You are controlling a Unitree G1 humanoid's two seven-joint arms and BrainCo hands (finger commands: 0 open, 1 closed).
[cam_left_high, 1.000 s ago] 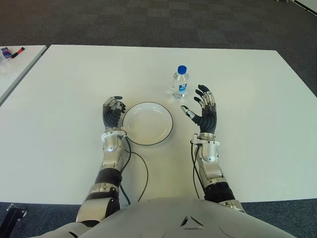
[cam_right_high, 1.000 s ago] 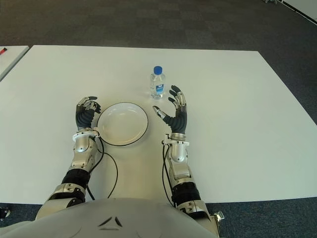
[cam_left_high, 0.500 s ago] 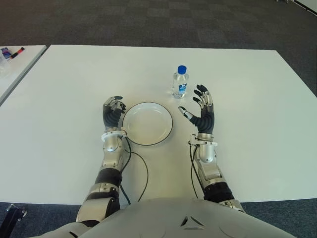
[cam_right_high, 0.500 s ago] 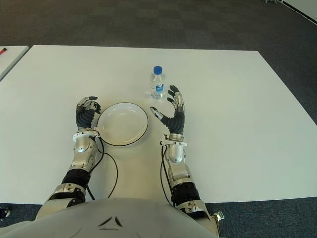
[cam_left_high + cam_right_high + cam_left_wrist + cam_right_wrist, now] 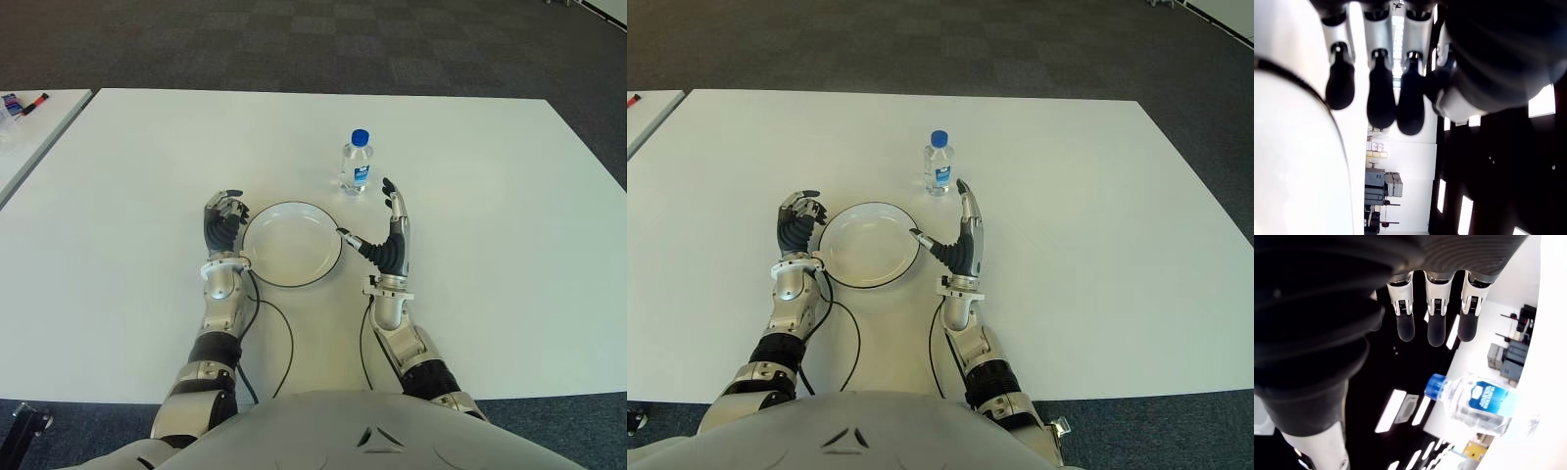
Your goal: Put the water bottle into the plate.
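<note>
A small clear water bottle with a blue cap and blue label stands upright on the white table, beyond the plate's right side. The white plate with a dark rim lies in front of me, nothing in it. My right hand stands edge-on just right of the plate and short of the bottle, fingers stretched out, thumb toward the plate, holding nothing. The right wrist view shows the bottle a little beyond its fingertips. My left hand is beside the plate's left rim with its fingers curled and holds nothing.
Black cables run over the table from my wrists toward my body. A second white table at far left carries markers. Dark carpet lies beyond the far edge.
My right hand has turned edge-on and shifted left toward the plate's rim. The bottle, the plate and my left hand have not moved.
</note>
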